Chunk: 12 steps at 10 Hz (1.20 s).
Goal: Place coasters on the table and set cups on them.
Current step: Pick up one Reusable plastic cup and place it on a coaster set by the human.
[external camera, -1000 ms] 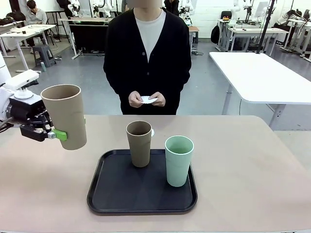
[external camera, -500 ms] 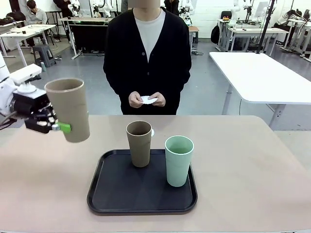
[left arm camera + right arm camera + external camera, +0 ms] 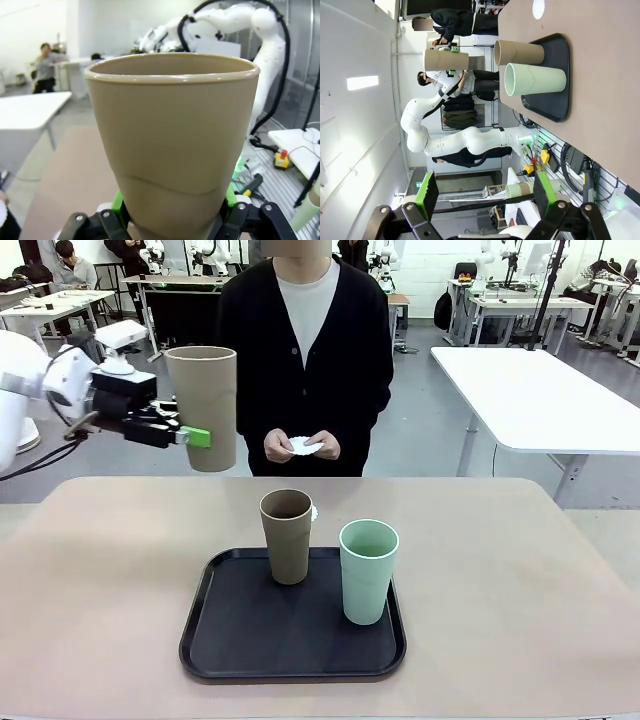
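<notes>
My left gripper (image 3: 198, 436) is shut on a tan-brown cup (image 3: 203, 405), which hangs upright in the air above the table's (image 3: 520, 570) far left, near the person. In the left wrist view that cup (image 3: 172, 135) sits between the green pads (image 3: 118, 202). A second tan cup (image 3: 287, 536) and a mint green cup (image 3: 367, 571) stand on the black tray (image 3: 230, 640). The person's hands hold white coasters (image 3: 305, 446) at the far edge. One coaster (image 3: 314, 512) lies on the table behind the tray, also seen as a white disc (image 3: 538, 8). My right gripper (image 3: 487, 197) is open and holds nothing, well off the table.
A white table (image 3: 530, 400) stands behind at the right. Bare beige tabletop lies left and right of the tray. The right wrist view is rolled sideways and shows the tray (image 3: 559, 100) with both cups and the left arm (image 3: 465, 140).
My left gripper has carried the tan cup upward and to the right, from well above the table's left edge to high near the person. The cups on the tray have not moved.
</notes>
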Tool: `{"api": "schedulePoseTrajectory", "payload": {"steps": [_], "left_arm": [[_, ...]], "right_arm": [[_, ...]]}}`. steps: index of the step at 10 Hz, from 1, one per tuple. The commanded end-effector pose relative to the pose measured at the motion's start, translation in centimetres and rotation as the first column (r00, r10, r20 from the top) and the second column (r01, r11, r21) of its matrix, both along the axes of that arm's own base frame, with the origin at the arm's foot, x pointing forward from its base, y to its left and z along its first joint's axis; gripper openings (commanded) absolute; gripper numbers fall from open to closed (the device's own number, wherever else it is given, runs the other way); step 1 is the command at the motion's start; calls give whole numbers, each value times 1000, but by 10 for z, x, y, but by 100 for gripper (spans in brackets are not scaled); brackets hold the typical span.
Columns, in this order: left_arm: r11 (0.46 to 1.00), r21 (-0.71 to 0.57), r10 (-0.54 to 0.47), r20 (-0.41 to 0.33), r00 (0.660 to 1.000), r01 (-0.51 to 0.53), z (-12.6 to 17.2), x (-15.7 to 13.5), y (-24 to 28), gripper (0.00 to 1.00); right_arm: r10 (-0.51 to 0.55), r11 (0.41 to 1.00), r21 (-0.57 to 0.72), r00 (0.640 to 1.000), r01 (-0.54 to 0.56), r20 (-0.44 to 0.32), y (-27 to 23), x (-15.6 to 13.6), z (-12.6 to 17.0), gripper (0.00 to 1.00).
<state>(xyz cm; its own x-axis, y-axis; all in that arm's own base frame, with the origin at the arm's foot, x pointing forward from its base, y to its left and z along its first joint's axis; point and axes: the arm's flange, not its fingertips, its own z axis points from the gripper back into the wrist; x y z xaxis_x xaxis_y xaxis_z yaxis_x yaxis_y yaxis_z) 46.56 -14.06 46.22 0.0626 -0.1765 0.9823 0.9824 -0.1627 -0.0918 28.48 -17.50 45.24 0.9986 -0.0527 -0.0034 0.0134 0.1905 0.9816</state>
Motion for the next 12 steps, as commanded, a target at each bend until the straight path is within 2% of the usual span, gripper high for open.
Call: {"api": "schedulePoseTrajectory", "payload": {"steps": [1, 4, 6, 12], "left_arm": [[1000, -20, -4, -9, 1000, 3, -7, 34, -10, 82], [998, -39, -39, 47, 998, 41, -13, 69, -18, 82], [998, -57, -32, 68, 997, 36, -27, 91, -22, 82], [988, -83, 141, 121, 983, -132, -83, 149, -30, 82]], "right_arm": [[-1, 1000, 4, 1000, 1, 4, -1, 0, 1, 100], [-1, 1000, 4, 1000, 1, 4, -1, 0, 1, 100], [-1, 1000, 4, 1000, 1, 4, -1, 0, 1, 100], [-1, 1000, 4, 1000, 1, 4, -1, 0, 1, 100]]}}
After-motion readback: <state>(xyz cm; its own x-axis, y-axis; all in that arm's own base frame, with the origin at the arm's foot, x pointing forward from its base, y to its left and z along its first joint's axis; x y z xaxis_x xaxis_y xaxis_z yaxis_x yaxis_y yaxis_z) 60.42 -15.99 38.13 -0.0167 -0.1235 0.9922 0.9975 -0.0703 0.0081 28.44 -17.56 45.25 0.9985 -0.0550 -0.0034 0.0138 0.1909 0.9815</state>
